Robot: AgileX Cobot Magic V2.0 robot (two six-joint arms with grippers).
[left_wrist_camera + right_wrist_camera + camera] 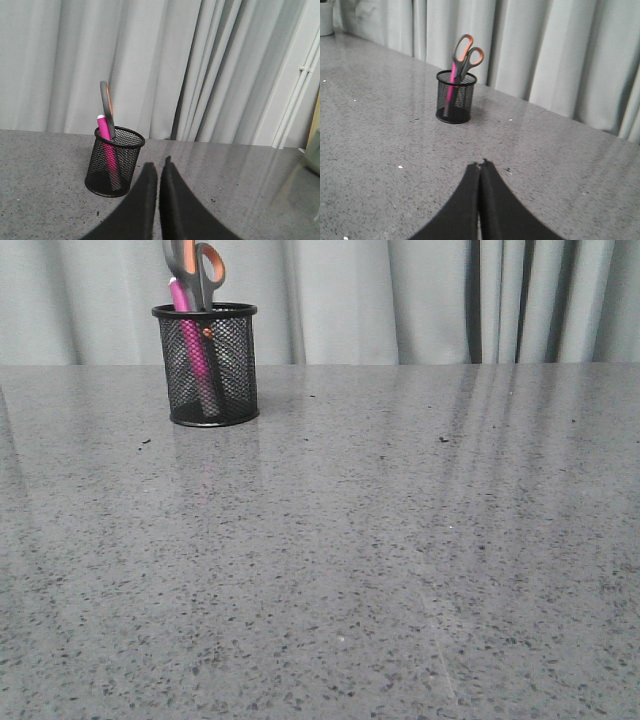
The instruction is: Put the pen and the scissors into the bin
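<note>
The black mesh bin (205,365) stands upright at the far left of the table. The pink pen (193,345) and the scissors (194,270) stand inside it, handles up. The bin also shows in the left wrist view (114,162) with the pen (106,142) and the scissors (106,107), and in the right wrist view (455,96) with the scissors (465,55) and the pen (451,86). My left gripper (159,164) is shut and empty, well short of the bin. My right gripper (480,163) is shut and empty, well short of the bin. Neither arm shows in the front view.
Grey speckled tabletop (380,540) with pale curtains (420,300) behind the far edge. A pale object (315,152) sits at the table's far right edge in the left wrist view. A white pot (326,17) stands at the far corner in the right wrist view.
</note>
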